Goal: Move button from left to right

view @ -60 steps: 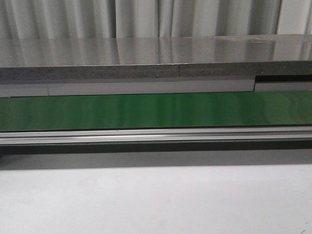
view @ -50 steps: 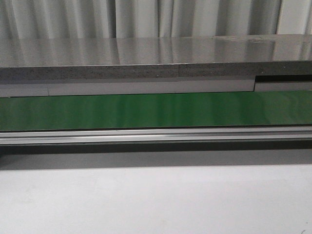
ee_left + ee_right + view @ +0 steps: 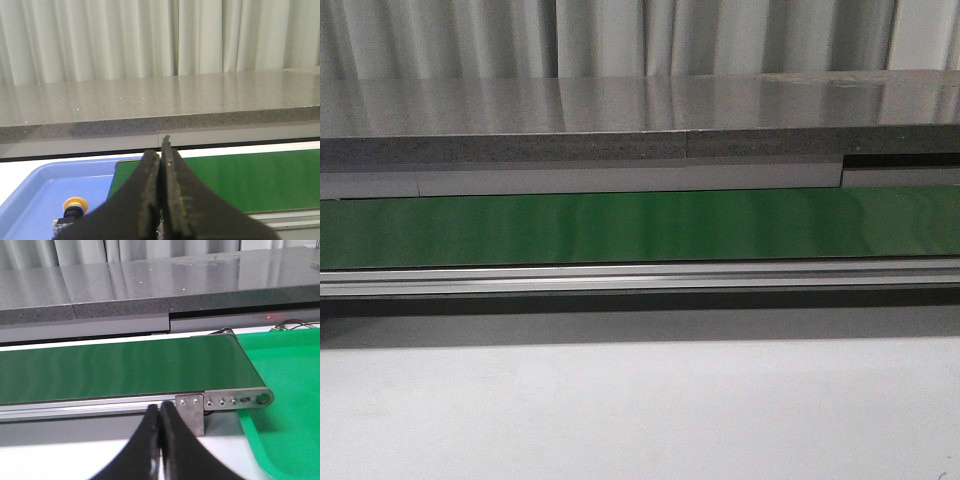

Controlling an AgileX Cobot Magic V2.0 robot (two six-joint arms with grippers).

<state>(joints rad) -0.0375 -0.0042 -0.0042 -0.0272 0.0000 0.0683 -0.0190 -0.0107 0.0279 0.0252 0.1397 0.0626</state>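
Your left gripper [image 3: 161,200]: fingers [image 3: 148,200] pressed together, holding nothing. Button [image 3: 73,210] sits in blue tray [image 3: 30,200], beside left gripper, apart from it. Your right gripper [image 3: 160,440]: fingers clenched, empty, near green belt [image 3: 120,370] end; green tray [image 3: 285,390] alongside.

A workshop or test lab: long green conveyor belt [image 3: 640,228] on aluminium rail [image 3: 640,278], grey speckled stone counter [image 3: 620,120] (pale pleated curtains [image 3: 620,38] behind).
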